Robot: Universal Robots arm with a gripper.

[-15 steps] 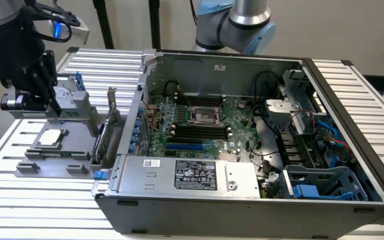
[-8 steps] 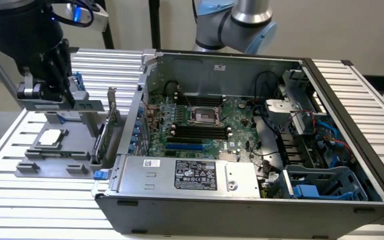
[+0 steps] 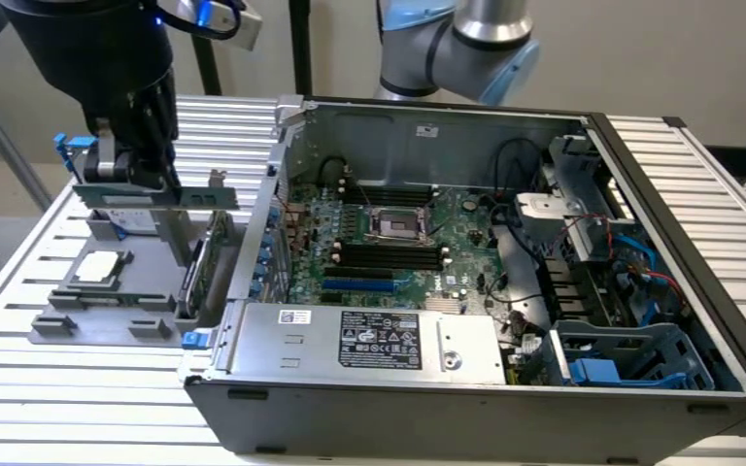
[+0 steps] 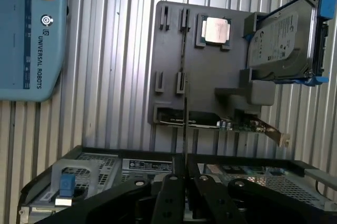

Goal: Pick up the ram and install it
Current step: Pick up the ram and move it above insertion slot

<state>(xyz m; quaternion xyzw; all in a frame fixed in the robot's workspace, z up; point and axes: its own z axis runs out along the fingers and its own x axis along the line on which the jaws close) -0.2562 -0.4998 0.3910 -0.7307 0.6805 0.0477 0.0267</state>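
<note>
While the arm hangs upright over the grey tray (image 3: 101, 313) on the bench (image 3: 36, 388), to the exterior view's left of the open computer case (image 3: 477, 422), its upper part is cut off. The end effector (image 3: 137, 177) is pinched almost closed on the ram (image 3: 189, 197), seemingly held clear above the tray. In the wrist view the ram runs edge-on, a thin line between the fingers (image 4: 171, 190).

The long thin green ram stick (image 4: 185, 129) shows edge-on, chips unseen, its end hidden between the black tool's (image 4: 185, 176) fingers. The light-blue control pendant (image 4: 31, 34) is cropped; the tool covers part of the grey computer case (image 4: 95, 163).
</note>
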